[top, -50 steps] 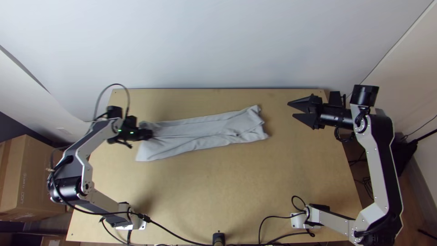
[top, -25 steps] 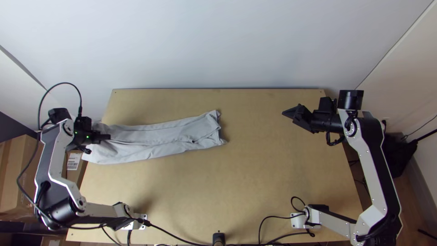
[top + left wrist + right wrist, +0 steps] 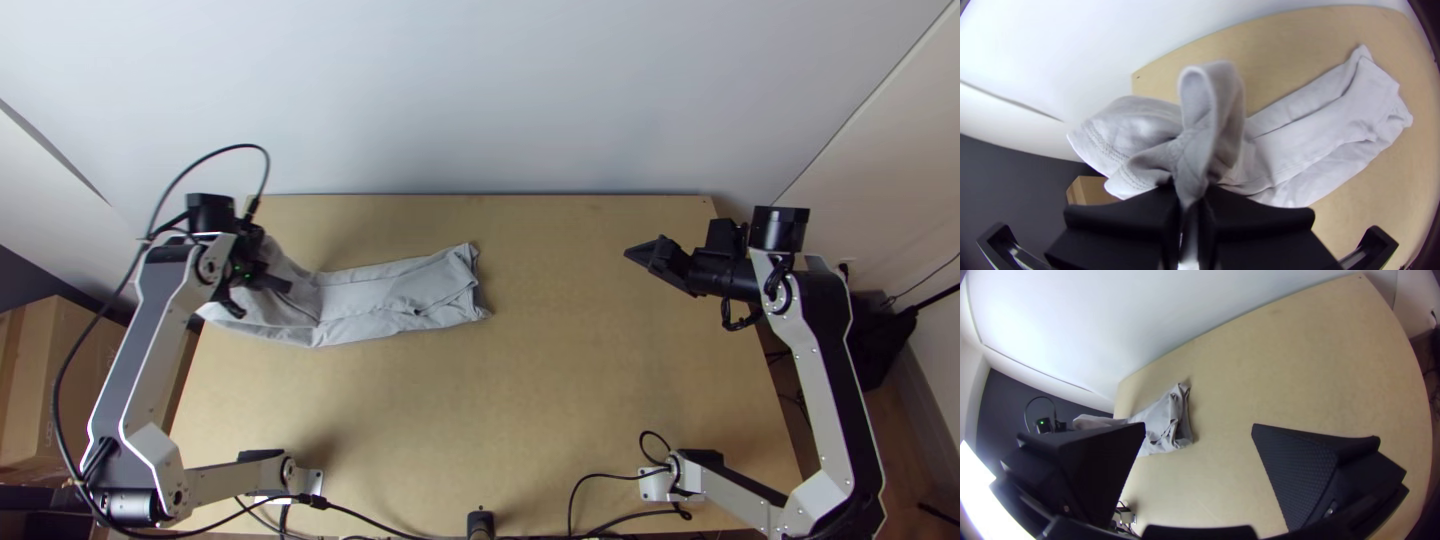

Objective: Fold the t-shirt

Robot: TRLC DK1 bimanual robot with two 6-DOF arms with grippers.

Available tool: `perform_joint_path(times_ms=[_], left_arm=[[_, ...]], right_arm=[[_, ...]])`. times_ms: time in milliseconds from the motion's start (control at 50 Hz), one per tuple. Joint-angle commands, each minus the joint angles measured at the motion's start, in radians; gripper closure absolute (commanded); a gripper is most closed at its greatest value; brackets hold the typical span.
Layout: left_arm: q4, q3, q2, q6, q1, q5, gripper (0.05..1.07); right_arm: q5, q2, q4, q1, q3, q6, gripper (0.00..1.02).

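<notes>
The left tool (image 3: 284, 284) has its two wide black fingers pressed together on a gathered pinch of the t-shirt (image 3: 400, 295); in the left wrist view a loop of grey cloth stands up from between them, with loose stitched edges drooping to one side. From there the shirt runs toward the middle of the tabletop (image 3: 560, 400) as a long folded strip, lying flat and lightly creased along its length. Its gripped end is raised and bunched, reaching slightly past the tabletop's left edge in the top view; the other end, a little rumpled, lies on the wood well inside the edges.

Beyond that end, bare wood stretches to the right tool (image 3: 632, 256), whose fingers are spread apart in the right wrist view, with nothing between them, over the tabletop's right part, well apart from the shirt. More open wood runs between the shirt and the near edge, and a narrower band lies along the far edge, by the white wall (image 3: 480, 90).

Off the left edge sits a cardboard box (image 3: 50, 390); its contents cannot be made out.
</notes>
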Motion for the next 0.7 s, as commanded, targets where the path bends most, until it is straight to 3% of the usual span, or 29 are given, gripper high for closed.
perform_joint_path(times_ms=[0, 320, 680], left_arm=[[-0.043, 0.072, 0.075, -0.090, -0.097, -0.028, 1.05], [-0.170, 0.391, 0.373, -0.300, -0.375, -0.083, 1.05], [-0.330, 0.718, 0.686, -0.498, -0.552, -0.088, 1.05]], right_arm=[[0.010, -0.038, 0.000, -0.018, -0.028, -0.009, 0.04], [0.010, -0.109, -0.008, -0.047, -0.103, -0.023, 0.04], [0.010, -0.153, -0.023, -0.099, -0.144, -0.051, 0.04]])
